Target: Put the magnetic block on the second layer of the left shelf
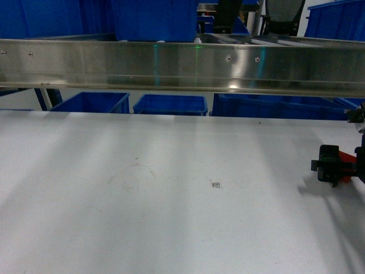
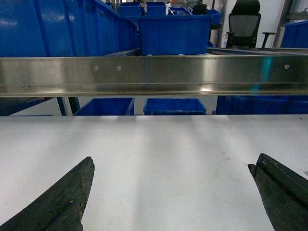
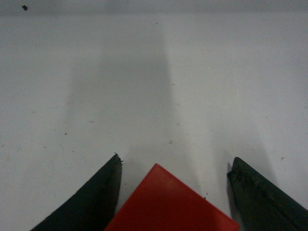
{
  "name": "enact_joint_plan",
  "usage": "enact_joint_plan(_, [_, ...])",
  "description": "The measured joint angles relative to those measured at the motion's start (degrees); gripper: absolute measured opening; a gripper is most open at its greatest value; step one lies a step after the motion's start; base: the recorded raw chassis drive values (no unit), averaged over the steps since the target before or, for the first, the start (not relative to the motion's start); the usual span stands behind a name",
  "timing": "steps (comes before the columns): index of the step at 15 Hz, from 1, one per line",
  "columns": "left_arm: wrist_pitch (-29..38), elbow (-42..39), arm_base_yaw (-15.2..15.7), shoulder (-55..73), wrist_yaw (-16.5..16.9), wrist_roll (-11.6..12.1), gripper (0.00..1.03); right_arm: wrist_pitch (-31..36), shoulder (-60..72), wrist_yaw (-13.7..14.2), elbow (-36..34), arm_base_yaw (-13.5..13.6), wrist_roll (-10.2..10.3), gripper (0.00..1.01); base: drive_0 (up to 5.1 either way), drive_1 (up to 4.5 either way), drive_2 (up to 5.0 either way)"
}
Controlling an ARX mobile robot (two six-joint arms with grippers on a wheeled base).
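Note:
The magnetic block [image 3: 166, 207], a red cube, sits cornerwise between the dark fingers of my right gripper [image 3: 175, 159], which touch its sides. In the head view that gripper [image 1: 328, 165] is low over the white table [image 1: 171, 200] at the far right, with red [image 1: 345, 169] showing behind the fingers. Across the back runs the shiny steel front rail [image 1: 114, 63] of the left shelf second layer, with a large blue tub [image 1: 154, 20] behind it. My left gripper [image 2: 172, 162] stands open over bare table facing that rail [image 2: 144, 74]; the head view does not show it.
Blue crates [image 1: 94, 103] [image 1: 171, 104] stand under the steel rail beyond the table's far edge. More blue tubs [image 2: 175, 33] sit on the rack, and an office chair [image 2: 245, 21] is behind it. A small printed marker [image 1: 215, 184] lies mid-table.

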Motion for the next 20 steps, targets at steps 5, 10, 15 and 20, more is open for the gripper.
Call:
enact_joint_plan(5, [0.0,0.0,0.0,0.0,0.0,0.0,0.98,1.4,-5.5,-1.5,-6.7,1.1,-0.5,0.45,0.0,0.0,0.0])
enact_joint_plan(10, [0.0,0.0,0.0,0.0,0.0,0.0,0.98,-0.5,-35.1,-7.0,-13.0,4.5,-4.5,0.45,0.0,0.0,0.0])
enact_joint_plan(15, [0.0,0.0,0.0,0.0,0.0,0.0,0.98,-4.5,-61.0,-12.9,-19.6,0.3,-3.9,0.45,0.0,0.0,0.0])
enact_joint_plan(20, [0.0,0.0,0.0,0.0,0.0,0.0,0.98,-6.3,-60.9,-13.9,-21.4,0.4,-3.2,0.45,0.0,0.0,0.0])
